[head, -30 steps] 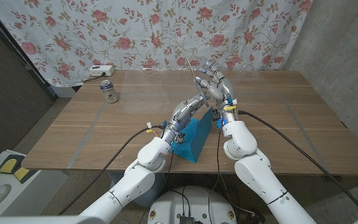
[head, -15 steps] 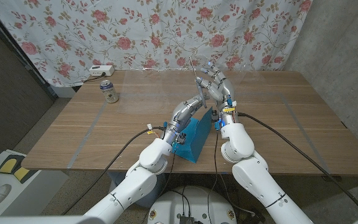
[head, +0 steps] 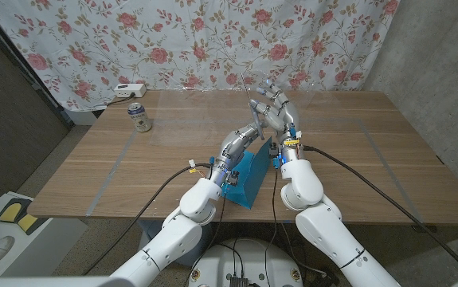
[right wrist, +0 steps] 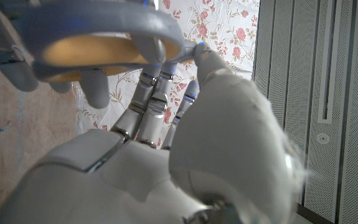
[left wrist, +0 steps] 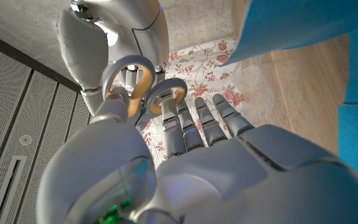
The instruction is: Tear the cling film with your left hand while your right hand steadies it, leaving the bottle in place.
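The blue cling film box [head: 245, 180] lies at the table's near edge, between my two forearms. Both hands are raised together above it. My right hand [head: 277, 109] has its thumb [right wrist: 228, 118] brought up to its fingertips, pinching a pair of scissors that stands up from the hands. My left hand [head: 248, 133] reaches up against the right one with its fingers [left wrist: 205, 127] stretched out, and its thumb and a finger are at the scissors' handles. The blue box edge [left wrist: 291, 31] shows in the left wrist view. A silver drink can [head: 138, 116] stands at the far left.
A white power strip [head: 129, 89] lies at the table's [head: 356, 159] far left edge, behind the can. A floral curtain [head: 197, 40] hangs behind the table. Black cables trail from both arms over the near edge.
Both hands have stayed almost in place, and the scissors with them. The box and the can have stayed put.
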Tool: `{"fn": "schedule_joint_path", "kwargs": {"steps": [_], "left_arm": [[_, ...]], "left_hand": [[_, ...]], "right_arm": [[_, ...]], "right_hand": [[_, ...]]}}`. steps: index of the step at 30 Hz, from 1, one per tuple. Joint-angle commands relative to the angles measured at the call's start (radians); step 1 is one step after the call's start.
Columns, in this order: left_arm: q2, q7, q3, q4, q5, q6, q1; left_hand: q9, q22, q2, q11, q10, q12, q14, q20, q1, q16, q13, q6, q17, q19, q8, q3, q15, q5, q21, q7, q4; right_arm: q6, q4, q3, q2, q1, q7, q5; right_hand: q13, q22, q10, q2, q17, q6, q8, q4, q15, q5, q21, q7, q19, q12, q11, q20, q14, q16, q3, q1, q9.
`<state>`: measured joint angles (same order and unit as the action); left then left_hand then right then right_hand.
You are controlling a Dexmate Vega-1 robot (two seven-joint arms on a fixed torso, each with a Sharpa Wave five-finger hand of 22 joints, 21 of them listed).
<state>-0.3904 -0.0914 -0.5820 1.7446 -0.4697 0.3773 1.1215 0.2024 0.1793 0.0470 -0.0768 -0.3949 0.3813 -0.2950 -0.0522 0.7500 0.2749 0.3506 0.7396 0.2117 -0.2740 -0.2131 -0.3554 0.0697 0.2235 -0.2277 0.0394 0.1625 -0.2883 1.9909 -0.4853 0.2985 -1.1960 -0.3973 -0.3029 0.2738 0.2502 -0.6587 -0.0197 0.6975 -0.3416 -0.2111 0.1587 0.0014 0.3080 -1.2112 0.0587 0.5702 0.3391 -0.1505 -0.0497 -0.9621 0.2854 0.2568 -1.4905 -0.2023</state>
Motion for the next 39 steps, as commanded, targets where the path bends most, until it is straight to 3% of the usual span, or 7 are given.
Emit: {"fn": "schedule_joint_path", "kwargs": {"steps": [1, 11, 15, 24, 31, 39], "left_arm": [[0.002, -0.01, -0.005, 0.005, 0.009, -0.011, 0.0], [0.001, 0.007, -0.013, 0.004, 0.002, -0.008, -0.001], [0.002, 0.009, -0.015, 0.002, 0.003, -0.004, -0.001], [0.007, 0.03, -0.023, -0.008, -0.004, 0.003, -0.009], [0.013, 0.026, -0.022, -0.009, -0.008, 0.009, -0.004], [0.012, 0.016, -0.02, -0.003, -0.002, 0.012, 0.004]], "left_hand": [[0.005, 0.003, -0.003, -0.005, -0.003, 0.002, -0.014, 0.0, 0.012, 0.006, 0.006, -0.001, 0.001, -0.008, 0.003, 0.002, 0.001, 0.004, -0.002, 0.001, 0.0], [0.005, 0.003, -0.002, -0.014, -0.014, 0.002, -0.021, 0.001, 0.019, 0.008, 0.01, 0.029, 0.002, -0.013, -0.008, 0.005, 0.003, 0.006, 0.0, -0.003, -0.001], [0.0, 0.004, 0.001, -0.023, -0.046, 0.009, -0.041, 0.004, 0.027, 0.013, 0.011, 0.086, 0.0, -0.02, -0.024, 0.004, 0.013, 0.007, 0.001, -0.006, -0.001], [-0.008, 0.004, 0.017, -0.028, -0.016, -0.011, -0.02, 0.007, 0.034, 0.004, 0.012, 0.023, 0.002, -0.01, 0.012, 0.0, 0.009, 0.008, 0.008, -0.024, -0.005], [-0.01, 0.004, 0.011, -0.024, -0.02, -0.012, -0.019, 0.007, 0.035, 0.001, 0.012, 0.009, 0.0, -0.01, 0.018, 0.002, 0.01, 0.008, 0.009, -0.031, -0.003], [-0.012, 0.004, 0.016, -0.039, -0.049, -0.009, -0.031, 0.013, 0.046, 0.005, 0.01, 0.004, 0.0, -0.015, 0.018, 0.001, 0.021, 0.009, 0.009, -0.034, -0.002]], "right_arm": [[-0.002, -0.001, -0.023, 0.019, 0.011, -0.006, 0.004], [-0.023, -0.004, -0.019, 0.016, 0.01, -0.026, -0.001], [-0.032, 0.0, -0.015, 0.015, 0.006, -0.033, -0.004], [-0.039, 0.002, -0.017, 0.003, -0.009, -0.039, -0.023], [-0.039, 0.004, -0.019, 0.001, -0.018, -0.035, -0.03], [-0.044, 0.005, -0.023, -0.002, -0.024, -0.043, -0.018]], "right_hand": [[0.002, 0.001, -0.006, 0.003, 0.003, -0.008, -0.001, -0.003, -0.239, 0.007, -0.009, -0.001, 0.0, -0.005, -0.001, -0.128, -0.146, 0.005, 0.009, -0.011, -0.002], [0.002, -0.003, -0.01, 0.002, 0.003, -0.012, -0.002, -0.004, -0.239, 0.007, -0.014, 0.002, -0.002, -0.004, -0.002, -0.127, -0.147, 0.004, 0.01, -0.01, -0.002], [0.002, -0.004, -0.01, 0.003, 0.004, -0.013, -0.001, -0.004, -0.239, 0.007, -0.016, 0.002, -0.003, -0.004, -0.003, -0.127, -0.148, 0.003, 0.01, -0.01, -0.002], [0.002, -0.008, -0.01, 0.003, 0.004, -0.014, -0.001, -0.004, -0.239, 0.008, -0.021, 0.002, -0.005, -0.004, -0.006, -0.126, -0.149, 0.002, 0.011, -0.009, -0.002], [0.001, -0.011, -0.011, 0.004, 0.005, -0.015, 0.0, -0.004, -0.239, 0.008, -0.025, 0.003, -0.007, -0.004, -0.008, -0.125, -0.15, 0.0, 0.012, -0.008, -0.002], [0.001, -0.015, -0.013, 0.004, 0.005, -0.017, 0.0, -0.004, -0.239, 0.009, -0.029, 0.003, -0.01, -0.003, -0.007, -0.124, -0.151, -0.001, 0.013, -0.007, -0.002]]}}
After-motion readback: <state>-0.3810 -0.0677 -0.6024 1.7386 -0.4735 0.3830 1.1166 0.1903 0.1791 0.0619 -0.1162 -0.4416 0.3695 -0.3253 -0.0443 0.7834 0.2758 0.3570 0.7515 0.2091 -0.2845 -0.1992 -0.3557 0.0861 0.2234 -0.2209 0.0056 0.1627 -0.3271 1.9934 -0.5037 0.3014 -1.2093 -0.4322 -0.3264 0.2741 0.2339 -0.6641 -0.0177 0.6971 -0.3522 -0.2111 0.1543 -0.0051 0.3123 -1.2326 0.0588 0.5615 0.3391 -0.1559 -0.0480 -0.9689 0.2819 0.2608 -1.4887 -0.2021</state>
